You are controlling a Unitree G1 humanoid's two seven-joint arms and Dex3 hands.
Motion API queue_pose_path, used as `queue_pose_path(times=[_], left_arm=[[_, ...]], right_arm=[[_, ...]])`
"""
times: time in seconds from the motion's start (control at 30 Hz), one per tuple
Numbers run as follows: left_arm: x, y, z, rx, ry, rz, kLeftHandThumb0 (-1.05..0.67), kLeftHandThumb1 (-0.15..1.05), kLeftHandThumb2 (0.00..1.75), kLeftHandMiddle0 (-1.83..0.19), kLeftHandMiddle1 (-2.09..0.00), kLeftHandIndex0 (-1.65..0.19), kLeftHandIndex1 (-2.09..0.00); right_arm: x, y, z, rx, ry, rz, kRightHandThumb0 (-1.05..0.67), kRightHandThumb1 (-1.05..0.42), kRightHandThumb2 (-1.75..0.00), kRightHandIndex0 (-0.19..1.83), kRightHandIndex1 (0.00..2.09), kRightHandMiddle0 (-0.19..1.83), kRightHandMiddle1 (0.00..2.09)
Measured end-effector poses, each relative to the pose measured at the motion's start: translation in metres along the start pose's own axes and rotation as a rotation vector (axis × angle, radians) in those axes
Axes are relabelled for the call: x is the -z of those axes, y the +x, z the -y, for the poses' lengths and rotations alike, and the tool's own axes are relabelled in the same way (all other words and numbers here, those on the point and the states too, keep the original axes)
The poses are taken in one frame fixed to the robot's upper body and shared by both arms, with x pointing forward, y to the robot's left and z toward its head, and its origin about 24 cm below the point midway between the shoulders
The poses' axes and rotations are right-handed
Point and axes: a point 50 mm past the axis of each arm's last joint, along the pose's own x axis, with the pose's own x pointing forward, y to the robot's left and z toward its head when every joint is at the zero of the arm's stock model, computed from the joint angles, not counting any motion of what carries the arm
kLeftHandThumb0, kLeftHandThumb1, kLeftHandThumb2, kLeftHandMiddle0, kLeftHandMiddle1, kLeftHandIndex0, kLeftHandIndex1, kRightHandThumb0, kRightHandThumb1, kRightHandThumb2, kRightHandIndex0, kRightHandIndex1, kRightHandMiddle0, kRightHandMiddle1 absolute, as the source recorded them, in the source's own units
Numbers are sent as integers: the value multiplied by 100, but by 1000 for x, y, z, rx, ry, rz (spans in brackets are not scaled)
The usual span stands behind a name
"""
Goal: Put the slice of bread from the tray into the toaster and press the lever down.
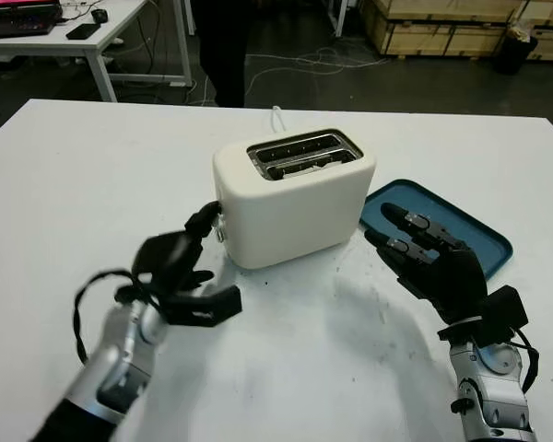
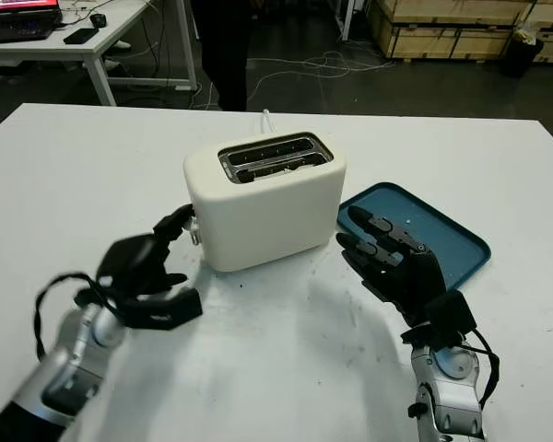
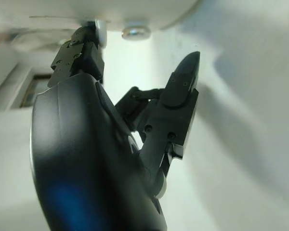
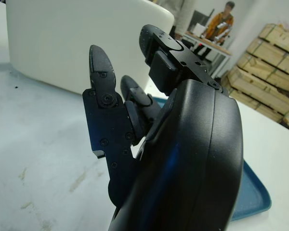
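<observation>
The left robot hand [image 1: 180,267] is nearest, low on the worktop [image 1: 74,184], at the end of the toaster [image 1: 293,193] that faces the robot's left. One of its fingers [image 1: 203,219] reaches up to the lever [image 1: 220,224] on that end and seems to touch it; the hand holds nothing, and its other fingers are not curled around anything. The right robot hand [image 2: 392,258] stands on the other side of the toaster, near its wall, over the edge of the blue tray [image 2: 456,244]; it is open and holds nothing. The toaster is cream-white, upright in the middle of the worktop, and its two slots [image 1: 304,153] look dark. I cannot tell if bread is inside them. A person [image 4: 220,21] is far behind.
</observation>
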Motion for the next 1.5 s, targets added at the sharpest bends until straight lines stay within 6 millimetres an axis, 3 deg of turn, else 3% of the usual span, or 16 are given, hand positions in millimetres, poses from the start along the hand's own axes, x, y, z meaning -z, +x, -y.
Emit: queue_pose_path(times=[0.2,0.33,0.6,0.73,0.97,1.1,1.3,1.5], left_arm=[[-9,3,-26,-31,102,28,-1,73,0,-126,-76,-144,-7],[-14,3,-32,-42,111,44,-1,73,0,-127,-70,-143,-5],[-13,4,-32,-85,101,44,-4,71,0,-124,-69,-144,-4],[-10,4,-29,-161,85,52,-12,71,0,-111,-66,-125,0],[-3,-5,-29,-313,-2,73,-19,75,1,-89,-83,-111,0],[4,-12,-30,-355,-33,92,-25,77,1,-79,-85,-105,0],[25,-26,-64,-519,-26,50,-33,82,1,-80,-81,-105,-1],[31,-37,-87,-602,-14,16,-39,77,0,-91,-68,-109,-2]], right_arm=[[0,0,0,1,-1,5,-32,-92,-15,77,1,65,1],[-1,0,0,8,-10,9,-35,-92,-15,77,0,65,1],[-1,0,0,7,-12,9,-34,-92,-14,76,0,64,0],[-2,1,0,7,-14,13,-33,-92,-11,76,0,64,0],[-3,12,10,16,-44,17,-30,-92,-9,75,0,64,0],[-18,24,34,19,-138,28,-29,-90,-3,78,2,66,1],[-57,50,74,39,-296,85,-33,-88,0,88,5,78,5],[-90,78,88,19,-508,148,-46,-86,0,96,5,85,3]])
